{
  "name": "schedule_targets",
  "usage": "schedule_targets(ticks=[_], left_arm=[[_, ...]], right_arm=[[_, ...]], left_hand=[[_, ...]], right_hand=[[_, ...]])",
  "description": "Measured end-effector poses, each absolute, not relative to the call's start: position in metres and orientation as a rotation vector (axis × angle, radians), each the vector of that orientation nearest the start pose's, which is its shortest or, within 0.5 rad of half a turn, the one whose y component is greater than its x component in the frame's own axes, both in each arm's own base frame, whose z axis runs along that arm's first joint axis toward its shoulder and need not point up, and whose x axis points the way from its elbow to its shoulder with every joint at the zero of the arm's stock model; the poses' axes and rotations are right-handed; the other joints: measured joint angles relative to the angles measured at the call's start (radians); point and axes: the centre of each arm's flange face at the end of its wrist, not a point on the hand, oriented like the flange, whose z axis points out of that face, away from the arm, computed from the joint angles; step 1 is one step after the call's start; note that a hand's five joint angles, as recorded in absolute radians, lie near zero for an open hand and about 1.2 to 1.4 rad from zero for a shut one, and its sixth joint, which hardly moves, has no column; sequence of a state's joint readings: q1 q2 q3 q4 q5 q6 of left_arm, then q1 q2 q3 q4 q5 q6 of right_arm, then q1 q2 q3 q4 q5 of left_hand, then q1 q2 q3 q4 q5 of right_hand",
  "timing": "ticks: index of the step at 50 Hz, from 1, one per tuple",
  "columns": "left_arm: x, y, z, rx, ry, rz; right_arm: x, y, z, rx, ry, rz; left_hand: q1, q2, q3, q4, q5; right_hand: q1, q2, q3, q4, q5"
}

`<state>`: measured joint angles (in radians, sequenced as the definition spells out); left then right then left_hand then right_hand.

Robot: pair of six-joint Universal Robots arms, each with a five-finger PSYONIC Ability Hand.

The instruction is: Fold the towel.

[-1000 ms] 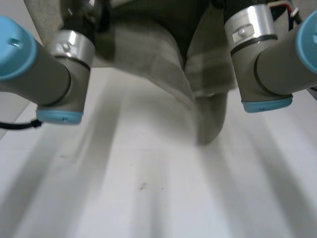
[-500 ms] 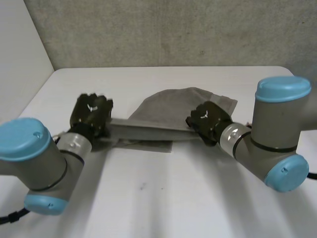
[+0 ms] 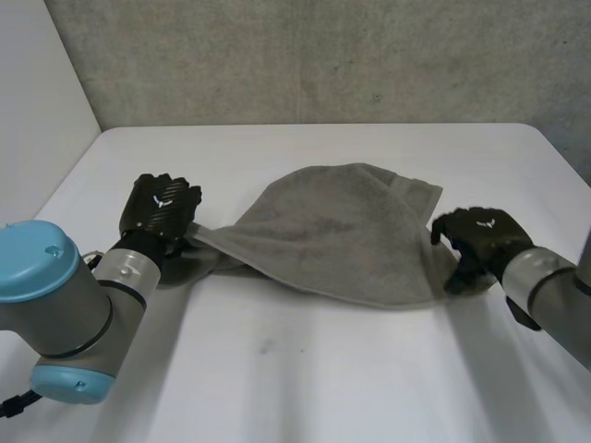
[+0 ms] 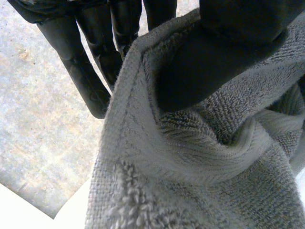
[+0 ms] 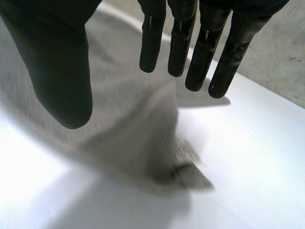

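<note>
The grey towel [image 3: 323, 231] lies spread in a rumpled heap across the middle of the white table [image 3: 305, 369]. My left hand [image 3: 162, 208] is at its left corner, and the left wrist view has the thumb [image 4: 228, 47] pinching the towel's [image 4: 190, 157] hemmed edge against the fingers [image 4: 90, 71]. At the towel's right edge hovers my right hand [image 3: 480, 242]. Its fingers [image 5: 200, 47] are straight and spread away from the thumb [image 5: 52, 62], and the towel [image 5: 128, 129] lies loose below the palm, not held.
A grey concrete wall [image 3: 323, 55] rises behind the table's far edge. A pale wall [image 3: 37, 101] closes the left side. Bare tabletop [image 5: 248, 157] stretches in front of the towel and to its right.
The towel came down from high between both hands onto the table. My right hand has opened, let go of the towel and moved right. The left hand keeps its pinch.
</note>
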<state>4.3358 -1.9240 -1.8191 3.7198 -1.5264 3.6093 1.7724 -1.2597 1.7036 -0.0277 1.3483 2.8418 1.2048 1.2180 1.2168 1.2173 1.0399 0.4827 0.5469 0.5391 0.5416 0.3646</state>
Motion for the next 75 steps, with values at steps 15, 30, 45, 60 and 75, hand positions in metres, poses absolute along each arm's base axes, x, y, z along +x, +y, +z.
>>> schedule_targets(ticks=[15,30,45,60,75], left_arm=[[-0.253,-0.277,0.168,0.953,2.02,-2.158],[-0.253,-0.277,0.166,0.957,2.027,-2.151],[-0.252,-0.278,0.166,0.952,2.03,-2.146],[-0.251,-0.269,0.193,0.973,2.005,-2.151],[-0.231,-0.227,0.255,1.224,1.964,-1.844]], right_arm=[[0.178,-0.269,0.143,-1.357,2.381,-1.735],[0.185,-0.289,0.122,-1.353,2.243,-1.819],[0.186,-0.304,0.121,-1.347,2.234,-1.865],[0.18,-0.302,0.211,-1.146,2.267,-1.974],[0.172,-0.266,0.265,-1.434,2.492,-1.622]], left_hand=[[0.0,0.0,0.0,0.0,0.0],[0.0,0.0,0.0,0.0,0.0],[0.0,0.0,0.0,0.0,0.0],[0.0,0.0,0.0,0.0,0.0],[0.0,0.0,0.0,0.0,0.0]], right_hand=[[0.004,0.022,0.032,0.028,0.031],[0.147,0.191,0.204,0.199,0.175],[0.491,0.631,0.642,0.649,0.61],[0.49,0.631,0.646,0.649,0.615],[0.491,0.631,0.646,0.649,0.618]])
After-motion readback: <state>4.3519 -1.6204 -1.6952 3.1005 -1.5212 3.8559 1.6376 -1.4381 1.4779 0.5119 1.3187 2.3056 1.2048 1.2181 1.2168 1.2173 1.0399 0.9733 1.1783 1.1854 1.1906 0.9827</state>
